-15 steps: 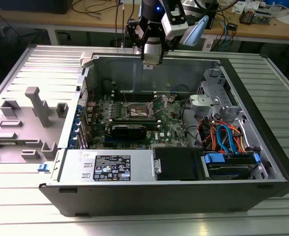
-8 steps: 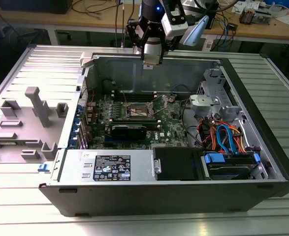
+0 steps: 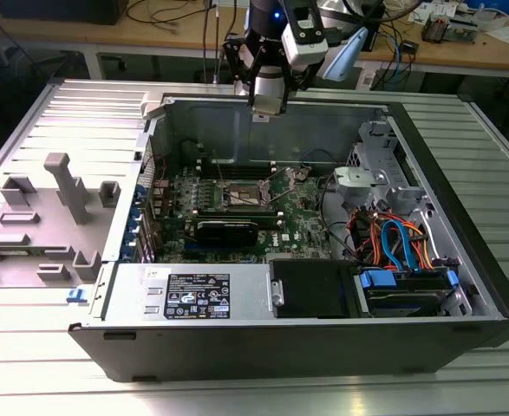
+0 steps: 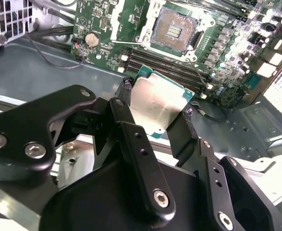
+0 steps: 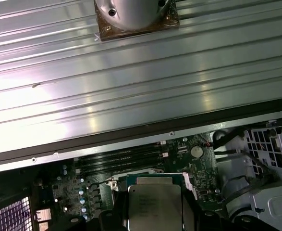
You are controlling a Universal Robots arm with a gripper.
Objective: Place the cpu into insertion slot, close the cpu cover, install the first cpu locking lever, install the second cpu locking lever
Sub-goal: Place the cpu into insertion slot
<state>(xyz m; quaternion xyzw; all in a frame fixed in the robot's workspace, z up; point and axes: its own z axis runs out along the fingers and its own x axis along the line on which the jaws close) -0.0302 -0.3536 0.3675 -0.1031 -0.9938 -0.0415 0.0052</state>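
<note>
Exterior view: the gripper (image 3: 264,111) hung over the far wall of the open case (image 3: 237,126), and the slot (image 3: 244,195) lay lower, near the board's (image 3: 310,221) middle.

Second wrist view: the fingers (image 4: 126,89) were clamped on two opposite edges of the cpu (image 4: 155,103), held flat. The slot (image 4: 173,30) lay uncovered, well beyond its leading edge.

First wrist view: the cpu (image 5: 154,207) hovered over the board, near the memory slots (image 5: 121,156).

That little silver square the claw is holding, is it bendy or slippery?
The cpu looks like a rigid flat plate, so probably stiff. Its smooth metal top may be slippery; the gripper pinches it by its edges. Thin and small, so likely light.
</note>
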